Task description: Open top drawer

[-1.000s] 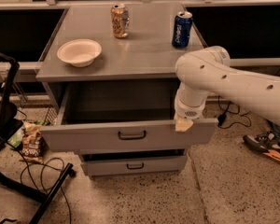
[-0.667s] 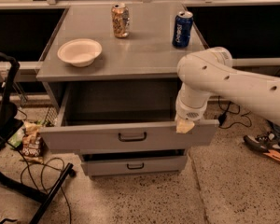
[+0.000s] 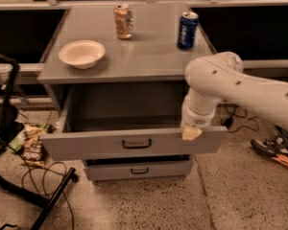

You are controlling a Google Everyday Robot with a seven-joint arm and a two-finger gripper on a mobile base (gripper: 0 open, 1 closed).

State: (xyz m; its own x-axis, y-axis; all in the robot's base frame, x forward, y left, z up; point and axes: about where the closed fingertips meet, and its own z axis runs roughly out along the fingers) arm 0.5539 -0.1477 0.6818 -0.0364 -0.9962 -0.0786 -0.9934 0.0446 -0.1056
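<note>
The top drawer (image 3: 110, 145) is sitting pulled well out under the counter (image 3: 149, 56). The gripper (image 3: 191, 133) is resting at its front panel's top edge, right of the handle (image 3: 137, 143); its grip I cannot tell. Any remaining pull should be going straight out, level.

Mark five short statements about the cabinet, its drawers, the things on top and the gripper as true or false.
1. The top drawer stands open, its inside showing. True.
2. The gripper is on the drawer's black handle. False: it is at the top edge of the front panel, to the right of the handle.
3. The blue can stands upright on the cabinet top. True.
4. The white bowl lies inside the open drawer. False: it sits on the cabinet top, on the left.
5. A snack bag lies on the floor to the left of the cabinet. True.
</note>
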